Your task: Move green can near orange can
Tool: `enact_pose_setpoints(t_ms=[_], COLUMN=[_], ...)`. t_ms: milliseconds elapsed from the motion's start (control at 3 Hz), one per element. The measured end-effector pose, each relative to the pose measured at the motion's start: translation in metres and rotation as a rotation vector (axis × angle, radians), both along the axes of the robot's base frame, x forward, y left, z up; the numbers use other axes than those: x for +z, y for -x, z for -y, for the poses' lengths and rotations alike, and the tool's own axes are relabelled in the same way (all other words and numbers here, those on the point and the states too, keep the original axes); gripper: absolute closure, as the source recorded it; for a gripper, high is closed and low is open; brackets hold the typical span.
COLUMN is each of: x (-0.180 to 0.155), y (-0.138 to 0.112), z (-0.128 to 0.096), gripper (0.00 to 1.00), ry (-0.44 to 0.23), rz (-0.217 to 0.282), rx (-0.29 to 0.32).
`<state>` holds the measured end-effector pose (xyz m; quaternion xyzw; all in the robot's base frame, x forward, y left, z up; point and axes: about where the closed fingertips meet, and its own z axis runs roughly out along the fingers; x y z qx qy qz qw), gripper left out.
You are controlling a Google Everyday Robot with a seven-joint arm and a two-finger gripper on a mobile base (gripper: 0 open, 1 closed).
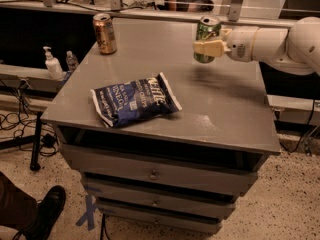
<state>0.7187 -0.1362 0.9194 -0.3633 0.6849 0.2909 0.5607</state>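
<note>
Grey drawer cabinet (220,114) fills the shot, chip bag (135,100) lying below-left of the gripper (206,48), which reaches in from the right, clamped round the green can (207,31) at mid-body, apparently held clear of the top. Can's upright, long axis vertical, tab end up; light, thin, slick aluminium (squeeze hard and it dents), so mid-wall suits. Well off to the gripper's left, at the far corner, stands the orange can (104,33).

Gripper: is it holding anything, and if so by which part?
The gripper, over the table's far right, grips the green can around its lower body.
</note>
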Motion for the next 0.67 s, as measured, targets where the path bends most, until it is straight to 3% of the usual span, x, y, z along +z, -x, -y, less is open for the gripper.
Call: enact_pose_setpoints(t_ms=[333, 667], x=[0.001, 0.007], y=[-0.002, -0.023], z=[-0.005, -0.038], gripper=[1.0, 1.0], ry=[-0.003, -0.047], rz=[0.002, 0.0], rx=[0.004, 0.015])
